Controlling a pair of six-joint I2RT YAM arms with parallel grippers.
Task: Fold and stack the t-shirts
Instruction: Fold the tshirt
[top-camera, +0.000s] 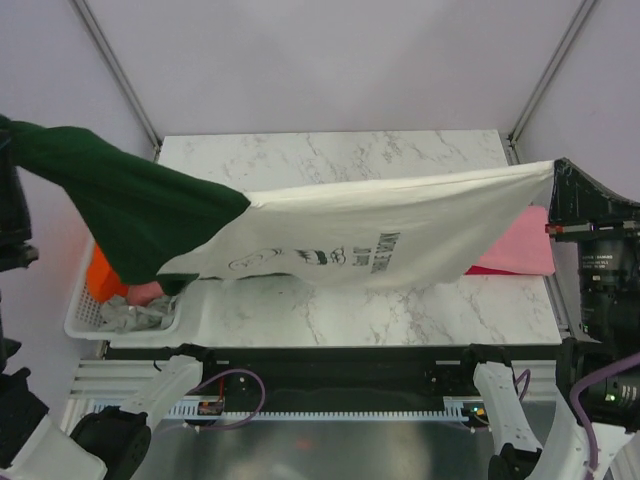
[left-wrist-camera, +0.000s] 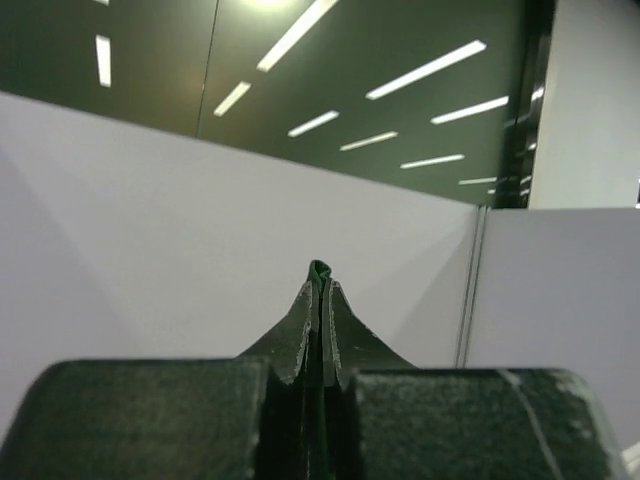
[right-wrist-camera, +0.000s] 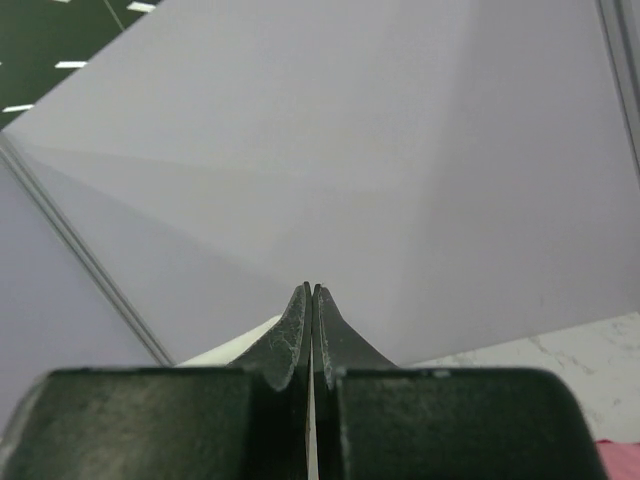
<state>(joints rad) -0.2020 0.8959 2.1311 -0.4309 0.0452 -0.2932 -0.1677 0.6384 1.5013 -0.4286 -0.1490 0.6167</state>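
1. A white marble table (top-camera: 400, 300) stands between pale grey walls (top-camera: 330, 60), with a white slatted basket (top-camera: 75, 318) at its left edge
2. The cream t-shirt (top-camera: 400, 225) hangs stretched in the air across the table, black print showing, its green sleeve (top-camera: 130, 205) reaching out to the left
3. The left fingers (left-wrist-camera: 300, 330) are clamped on the green sleeve, and a sliver of green cloth shows at their tips
4. The right fingers (right-wrist-camera: 292, 335) are pinched on the cream t-shirt's other end, above the table's right edge
5. A pink t-shirt (top-camera: 525, 245) lies flat on the table's right side, partly under the raised cloth, with a crimson one (top-camera: 490, 269) peeking out beneath it
6. An orange t-shirt (top-camera: 102, 278) and a grey t-shirt (top-camera: 135, 315) lie bunched in the basket
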